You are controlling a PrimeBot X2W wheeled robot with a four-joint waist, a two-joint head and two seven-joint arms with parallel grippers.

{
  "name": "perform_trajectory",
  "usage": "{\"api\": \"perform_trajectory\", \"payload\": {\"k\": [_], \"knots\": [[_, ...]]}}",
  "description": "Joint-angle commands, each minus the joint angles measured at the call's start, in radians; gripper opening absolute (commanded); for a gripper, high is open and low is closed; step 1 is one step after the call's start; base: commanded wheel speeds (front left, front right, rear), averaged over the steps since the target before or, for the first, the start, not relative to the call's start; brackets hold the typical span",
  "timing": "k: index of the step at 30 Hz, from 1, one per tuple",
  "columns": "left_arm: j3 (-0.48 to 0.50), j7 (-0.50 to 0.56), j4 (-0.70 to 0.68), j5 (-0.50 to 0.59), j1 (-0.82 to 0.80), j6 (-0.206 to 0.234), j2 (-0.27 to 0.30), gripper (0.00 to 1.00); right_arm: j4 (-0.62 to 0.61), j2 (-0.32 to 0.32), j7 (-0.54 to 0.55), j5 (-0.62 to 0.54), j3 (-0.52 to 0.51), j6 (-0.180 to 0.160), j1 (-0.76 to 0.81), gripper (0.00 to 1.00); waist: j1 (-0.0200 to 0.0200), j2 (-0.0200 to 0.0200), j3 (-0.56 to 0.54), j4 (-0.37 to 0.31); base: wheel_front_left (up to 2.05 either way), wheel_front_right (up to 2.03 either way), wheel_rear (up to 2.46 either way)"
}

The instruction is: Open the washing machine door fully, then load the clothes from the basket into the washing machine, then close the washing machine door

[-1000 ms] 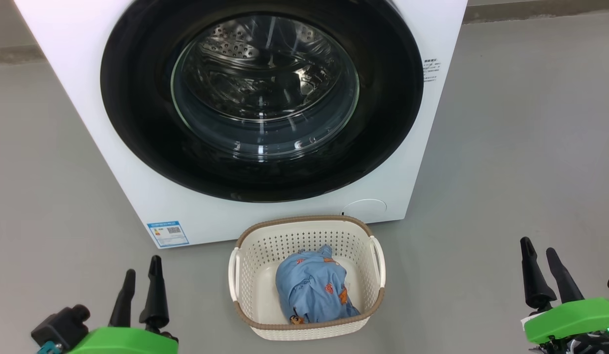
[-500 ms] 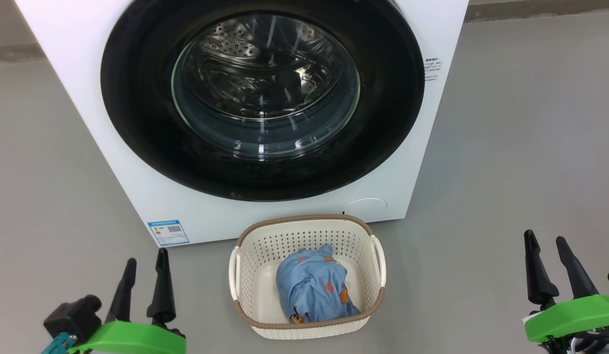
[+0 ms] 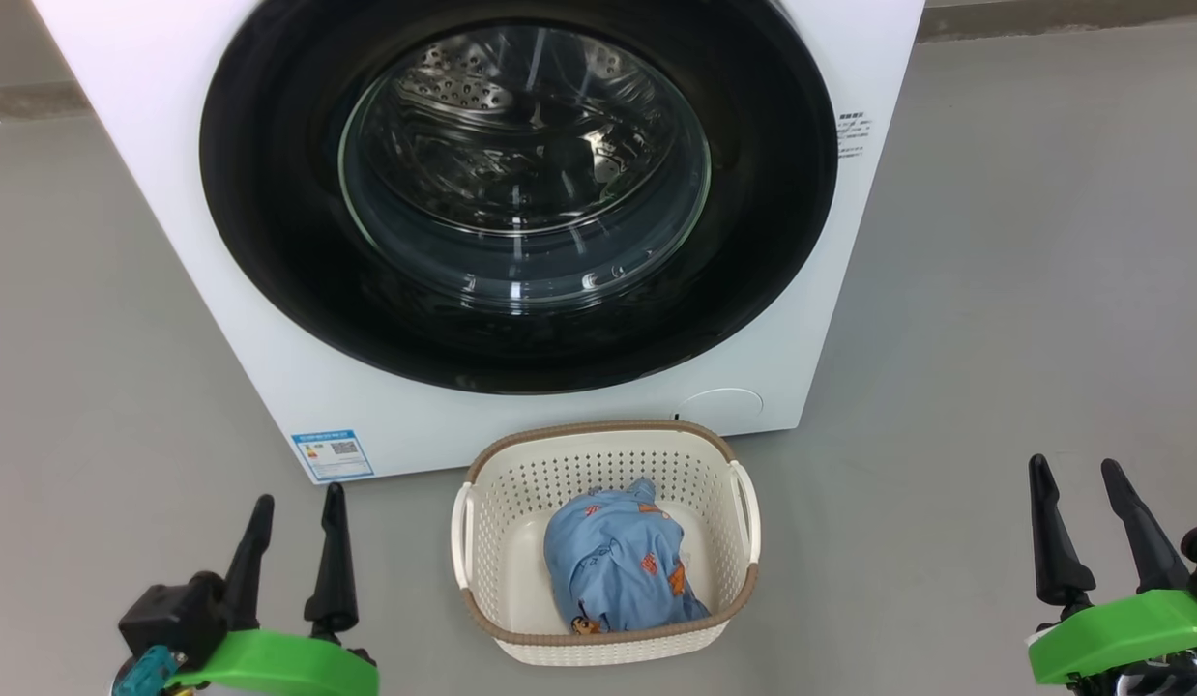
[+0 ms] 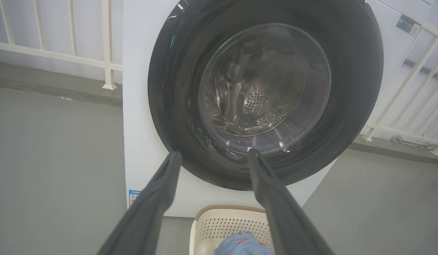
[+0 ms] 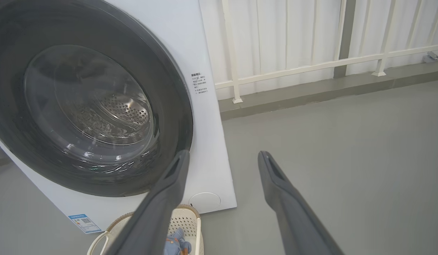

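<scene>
One basket [image 3: 487, 512] holds the clothes [image 3: 613, 570] (blue bundle) — drum [image 3: 521, 145] bare.

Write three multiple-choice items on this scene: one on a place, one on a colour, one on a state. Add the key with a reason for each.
1. Where does the basket stand relative to the washing machine?
A. on top of it
B. on the floor just in front of it
C. inside it

2. What colour are the clothes in the basket?
A. light blue with small orange-brown figures
B. plain red
C. black and white stripes

3. In what state is the washing machine door?
A. swung wide open
B. taken off
C. shut

Key:
1 B: the head view shows the basket on the grey floor below the machine's front.
2 A: the bundle is light blue with orange-brown prints.
3 C: the door's black rim sits against the machine's white front in all three views.
</scene>
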Motion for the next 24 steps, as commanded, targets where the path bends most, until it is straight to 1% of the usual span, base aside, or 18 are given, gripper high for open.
{"api": "perform_trajectory", "payload": {"k": [1,20,24], "knots": [[0.021,-0.018,-0.016,0.032,-0.052,-0.004,0.012,1.00,-0.033,-0.024,-0.015,-0.040,0.016,0.005,-0.015,1.00,0.0000,0.0000,0.000,0.001,0.00,0.00,0.00],[-0.001,-0.073,0.012,0.237,-0.076,0.008,0.012,1.00,-0.055,-0.051,-0.062,-0.248,0.015,0.006,-0.006,1.00,0.0000,0.0000,-0.004,0.006,0.00,0.00,0.00],[-0.004,-0.075,0.013,0.248,-0.077,0.011,0.012,1.00,-0.055,-0.052,-0.063,-0.251,0.016,0.006,-0.008,1.00,0.0000,0.0000,-0.003,0.005,0.00,0.00,0.00]]}}
